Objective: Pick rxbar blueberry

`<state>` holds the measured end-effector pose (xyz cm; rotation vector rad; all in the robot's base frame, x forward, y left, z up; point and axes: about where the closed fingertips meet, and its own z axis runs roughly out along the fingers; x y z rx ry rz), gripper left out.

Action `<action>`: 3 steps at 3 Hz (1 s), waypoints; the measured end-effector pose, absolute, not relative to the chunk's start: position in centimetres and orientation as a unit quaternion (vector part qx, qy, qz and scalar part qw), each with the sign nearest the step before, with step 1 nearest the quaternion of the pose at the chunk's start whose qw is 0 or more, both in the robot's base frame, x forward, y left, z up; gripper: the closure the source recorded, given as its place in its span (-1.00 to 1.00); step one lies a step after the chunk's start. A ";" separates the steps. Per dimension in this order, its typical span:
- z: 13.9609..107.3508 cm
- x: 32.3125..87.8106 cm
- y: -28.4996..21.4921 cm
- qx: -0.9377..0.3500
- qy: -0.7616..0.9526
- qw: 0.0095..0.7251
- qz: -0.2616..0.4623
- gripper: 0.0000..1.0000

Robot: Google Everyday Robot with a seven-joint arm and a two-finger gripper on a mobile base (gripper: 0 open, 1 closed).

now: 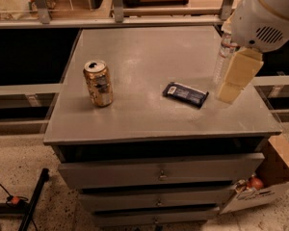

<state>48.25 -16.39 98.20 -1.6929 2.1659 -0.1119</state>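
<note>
The rxbar blueberry (185, 94) lay flat on the worktop (135, 121), right of centre. Your hand (229, 94) hovered just beside it, by the right edge; its spread couldn't be told. Approach step, I'd judge: next, centre above it and descend.

One camera looks down from the front onto the cabinet (144, 52), claw (231, 91) at right.
</note>
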 end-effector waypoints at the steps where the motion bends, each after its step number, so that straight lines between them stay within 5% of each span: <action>1: 94.4 50.0 -16.1 -0.596 0.784 0.171 -0.010 -1.00; 3: 91.1 51.9 -15.9 -0.595 0.791 0.142 0.009 -1.00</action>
